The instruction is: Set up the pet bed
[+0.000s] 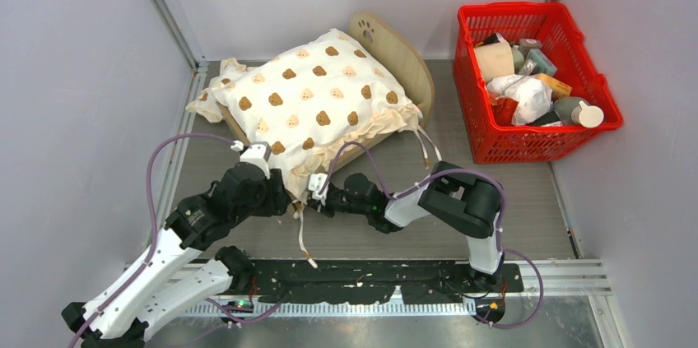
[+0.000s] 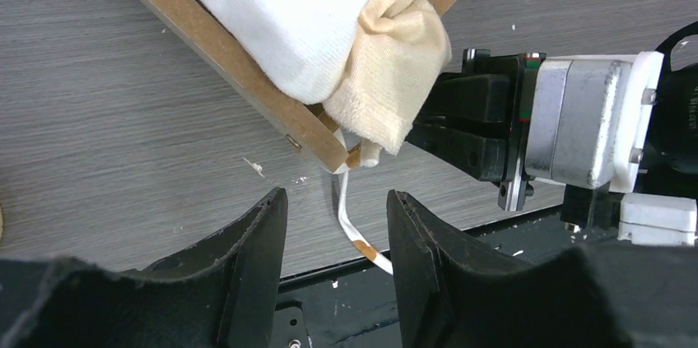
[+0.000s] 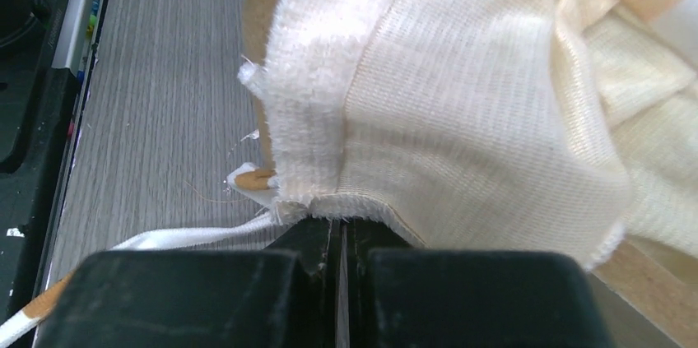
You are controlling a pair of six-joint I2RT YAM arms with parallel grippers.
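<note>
The pet bed (image 1: 397,56) is laid slantwise on the table (image 1: 494,216), its near corner just ahead of the left gripper (image 2: 333,215), which is parted and empty. The cushion (image 1: 309,93) hem there is pinched by the right gripper (image 3: 337,237).

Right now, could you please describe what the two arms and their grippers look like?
The left arm and right arm have white links, black joints and looping purple cables. The left gripper has thick black fingers; the right gripper is black, with a silver-and-white motor housing.
</note>
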